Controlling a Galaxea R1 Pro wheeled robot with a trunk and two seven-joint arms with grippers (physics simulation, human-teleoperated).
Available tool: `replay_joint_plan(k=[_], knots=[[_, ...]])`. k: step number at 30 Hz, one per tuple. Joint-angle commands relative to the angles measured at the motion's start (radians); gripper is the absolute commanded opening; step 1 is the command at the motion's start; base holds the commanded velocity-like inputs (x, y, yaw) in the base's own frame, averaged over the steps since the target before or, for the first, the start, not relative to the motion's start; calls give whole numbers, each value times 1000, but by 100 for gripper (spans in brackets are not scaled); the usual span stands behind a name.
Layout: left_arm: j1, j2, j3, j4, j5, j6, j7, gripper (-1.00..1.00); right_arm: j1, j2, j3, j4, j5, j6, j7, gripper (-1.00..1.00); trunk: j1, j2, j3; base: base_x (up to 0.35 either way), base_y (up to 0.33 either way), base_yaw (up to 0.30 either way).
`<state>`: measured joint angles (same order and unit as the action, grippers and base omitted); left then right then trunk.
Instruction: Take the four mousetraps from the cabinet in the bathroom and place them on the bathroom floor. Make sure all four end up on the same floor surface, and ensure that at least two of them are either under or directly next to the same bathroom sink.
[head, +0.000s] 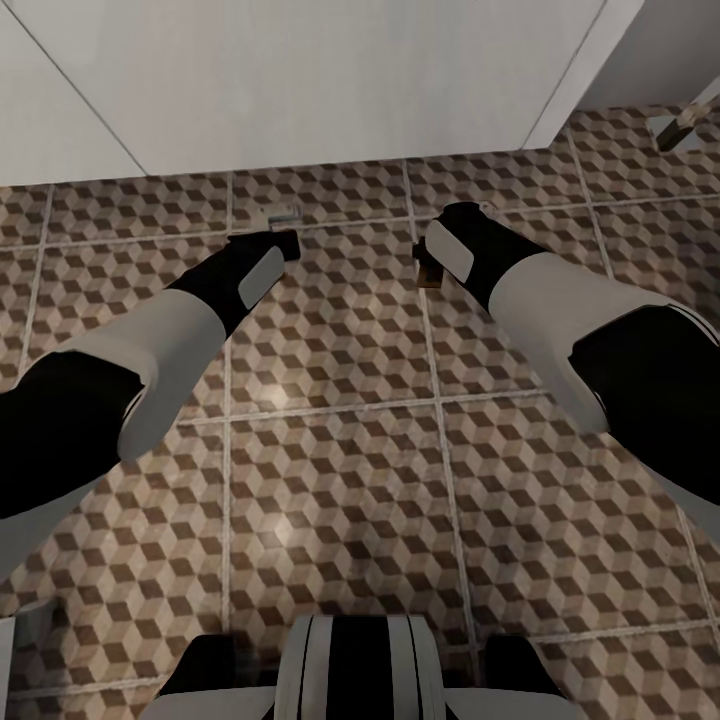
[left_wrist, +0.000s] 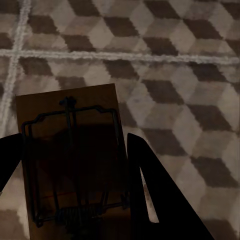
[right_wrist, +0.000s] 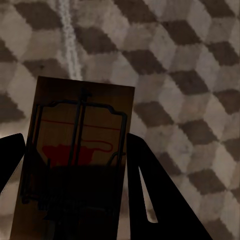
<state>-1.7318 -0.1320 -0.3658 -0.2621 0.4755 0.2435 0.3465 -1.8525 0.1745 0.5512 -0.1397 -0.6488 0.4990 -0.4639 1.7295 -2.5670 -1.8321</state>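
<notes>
A two-armed robot is reaching both arms forward and down over the bathroom floor (head: 330, 400), its cube-patterned tiles spreading from a pale wall panel (head: 300, 80) at the far edge to the robot's own base (head: 355, 670) at the near edge. The left gripper (head: 285, 243) is carrying one mousetrap (left_wrist: 70, 160), the tan board pinched edge to edge between the two dark fingers (left_wrist: 150, 190) with its wire bar facing the wrist camera. The right gripper (head: 432, 262) is clamping a second mousetrap (right_wrist: 80, 155) the same way, a red mark showing under its wire frame; in the head view a sliver of that tan board (head: 430, 276) is peeking out beside the wrist. Both traps are hanging above the tiles, not resting on them, and each is sitting near a pale grout line.

By the look of it, the placing step is in hand: two of the four traps are out of the cabinet and poised for setting down. How close the sink stands cannot be told from these views. The next move appears to call for lowering each wrist until the board is lying flat on the tile, then parting the fingers cleanly so the light boards are not flicked or dragged, with the spot checked against the sink first.
</notes>
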Motion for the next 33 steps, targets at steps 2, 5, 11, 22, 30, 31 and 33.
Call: replay_joint_plan(k=[2, 5, 11, 22, 30, 31, 33], knots=[[0, 0, -9, -2, 4, 3, 6, -100, -1, 0, 7, -1, -11, 3, -7, -100, 0, 0, -1, 81, -8, 0], [4, 0, -9, -1, 4, -12, 6, -100, -1, 0, 7, 0, -11, 3, -7, -100, 0, 0, -1, 38, -4, 0], [9, 0, -9, -2, 3, -27, 5, -100, -1, 0, 7, 1, -10, 3, -6, -100, 0, 0, -1, 11, -1, 0], [11, 0, -9, -2, 3, -30, 5, -100, -1, 0, 8, 3, -9, 3, -6, -100, 0, 0, -1, 12, 23, 0], [11, 1, -9, -2, 3, -29, 5, -100, 1, 0, 11, 3, 0, 1, -6, -100, 0, 0, -1, 123, 13, 0], [11, 1, -9, -2, 3, -30, 5, -100, 1, 0, 11, 3, 4, 0, -6, -100, 0, 0, -1, 228, 3, 0], [11, 0, -9, -2, 3, -30, 5, -100, 1, 0, 11, 3, 12, -1, -6, -100, 0, 0, -1, 218, 2, 0]])
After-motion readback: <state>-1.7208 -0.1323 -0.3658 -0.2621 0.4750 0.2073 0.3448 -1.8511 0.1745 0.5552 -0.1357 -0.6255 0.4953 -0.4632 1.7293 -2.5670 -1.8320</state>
